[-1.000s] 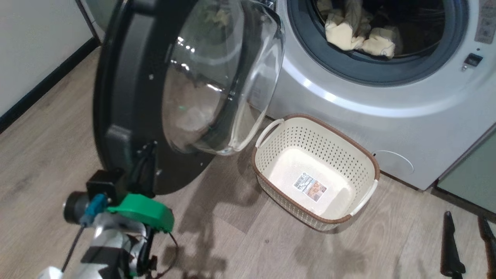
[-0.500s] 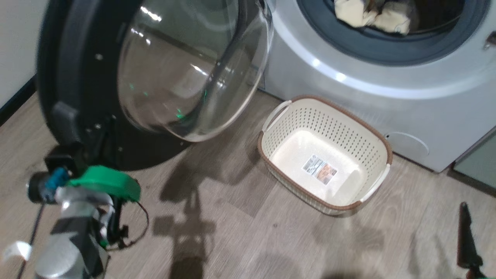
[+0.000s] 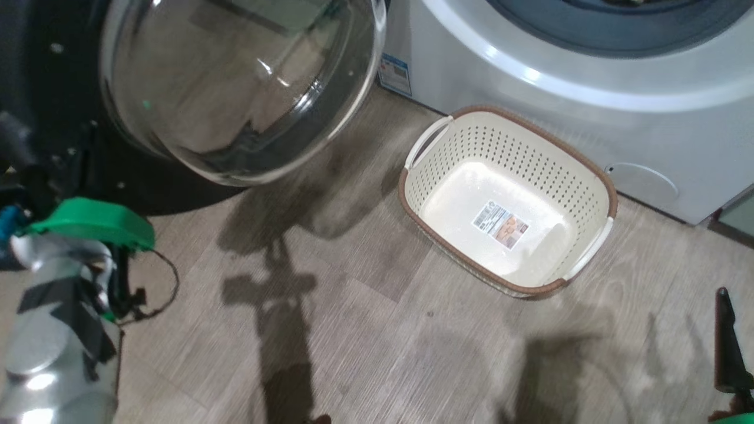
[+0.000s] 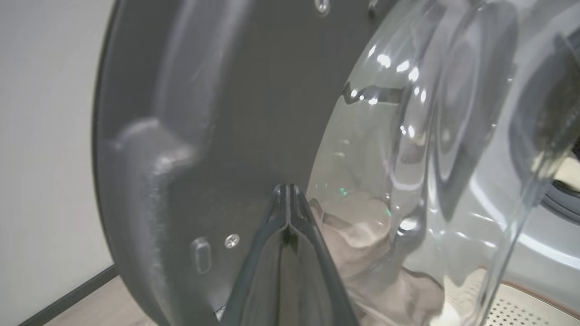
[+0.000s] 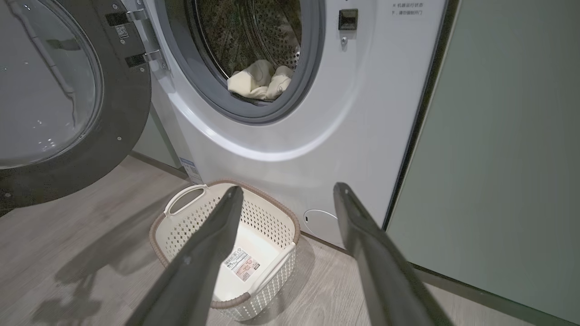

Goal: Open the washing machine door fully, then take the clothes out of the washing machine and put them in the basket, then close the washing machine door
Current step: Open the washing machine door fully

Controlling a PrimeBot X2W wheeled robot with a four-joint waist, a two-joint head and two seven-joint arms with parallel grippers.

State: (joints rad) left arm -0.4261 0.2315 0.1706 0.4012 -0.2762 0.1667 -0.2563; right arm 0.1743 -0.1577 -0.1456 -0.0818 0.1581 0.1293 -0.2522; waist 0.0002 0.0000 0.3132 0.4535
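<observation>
Nearby, green cabinet [image 5: 507, 158] flanks washing machine [image 5: 362, 113]; left hand [image 4: 287, 190] pressed together, right hand [image 5: 287, 188] spread.

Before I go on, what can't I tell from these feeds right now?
Left wrist view: whether the shut left fingers touch the door. It is dark on dark, and blurred.
Right wrist view: how many clothes there are. The dark drum hides anything deeper.
Head view: the washing machine mouth is cut off by the top edge, and the right fingers by the lower right corner.
</observation>
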